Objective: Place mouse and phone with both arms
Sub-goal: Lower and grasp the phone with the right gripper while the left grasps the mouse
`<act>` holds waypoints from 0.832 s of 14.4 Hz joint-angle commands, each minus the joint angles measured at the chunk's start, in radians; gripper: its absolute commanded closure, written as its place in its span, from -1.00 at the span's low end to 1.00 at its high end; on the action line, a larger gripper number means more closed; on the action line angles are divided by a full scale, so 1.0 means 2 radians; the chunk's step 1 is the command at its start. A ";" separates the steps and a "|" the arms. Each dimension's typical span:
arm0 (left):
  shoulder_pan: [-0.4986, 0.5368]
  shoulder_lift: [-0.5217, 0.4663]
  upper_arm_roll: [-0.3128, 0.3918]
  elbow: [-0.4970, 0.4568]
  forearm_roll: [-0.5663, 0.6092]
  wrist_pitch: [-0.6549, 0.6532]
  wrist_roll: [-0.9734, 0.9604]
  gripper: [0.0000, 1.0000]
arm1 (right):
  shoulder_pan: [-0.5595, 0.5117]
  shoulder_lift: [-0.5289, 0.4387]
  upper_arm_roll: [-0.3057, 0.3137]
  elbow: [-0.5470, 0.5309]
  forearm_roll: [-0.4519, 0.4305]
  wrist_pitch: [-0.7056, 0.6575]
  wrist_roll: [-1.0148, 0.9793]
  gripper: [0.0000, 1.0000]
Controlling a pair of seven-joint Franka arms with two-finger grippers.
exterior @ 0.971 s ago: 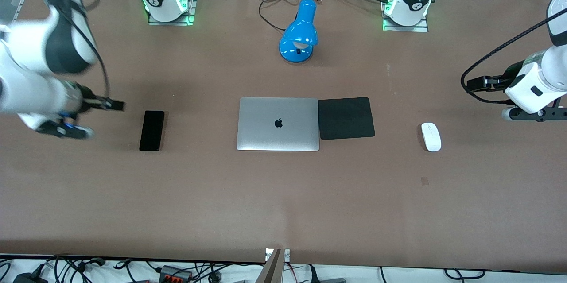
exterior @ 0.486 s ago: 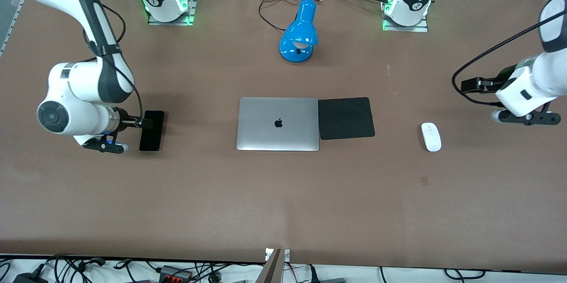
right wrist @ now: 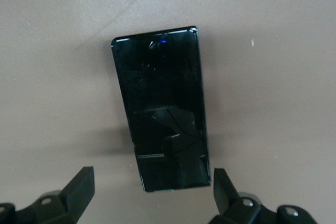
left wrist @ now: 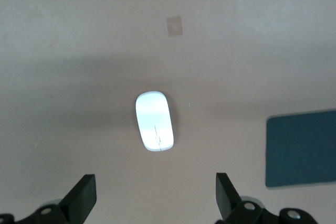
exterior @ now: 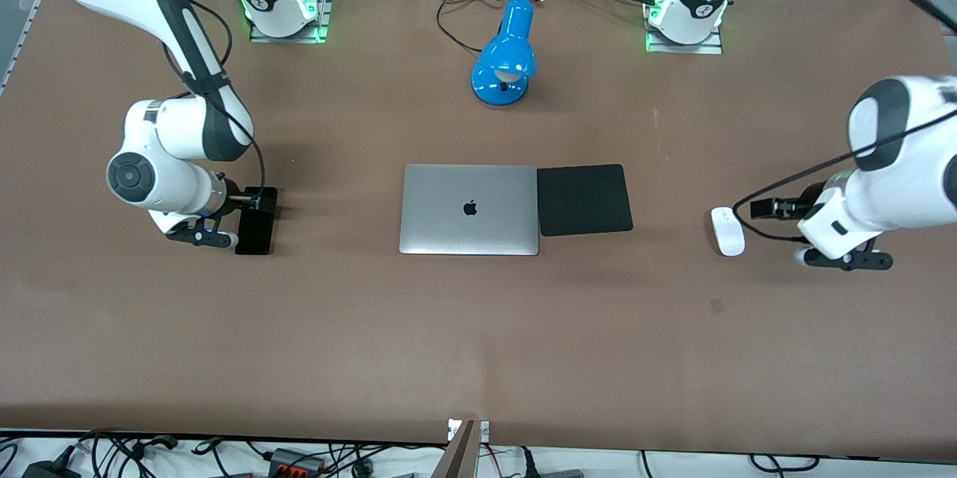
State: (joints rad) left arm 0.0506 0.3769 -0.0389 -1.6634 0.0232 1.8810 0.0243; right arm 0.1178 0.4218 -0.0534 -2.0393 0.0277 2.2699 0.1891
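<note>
Here the spread right gripper [right wrist: 149, 195] is still above the phone [right wrist: 160, 106] across its long axis, while the spread left gripper [left wrist: 155, 198] hangs beside the mouse [left wrist: 154, 121]

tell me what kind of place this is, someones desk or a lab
Most likely a robotics lab set up as a mock desk. Two arm bases are bolted to the brown table, cables and power gear run along its edges, and the laptop, blue lamp, phone and mouse are spread out like props.
</note>
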 commanded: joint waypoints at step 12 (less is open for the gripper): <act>0.027 0.047 -0.002 -0.267 -0.019 0.476 0.007 -1.00 | -0.009 0.016 -0.004 -0.020 -0.005 0.041 -0.019 -1.00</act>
State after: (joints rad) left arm 0.0867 0.4445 -0.0387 -2.1835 0.0031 2.7608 0.0236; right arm 0.1146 0.4554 -0.0663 -2.0681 0.0247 2.3321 0.1754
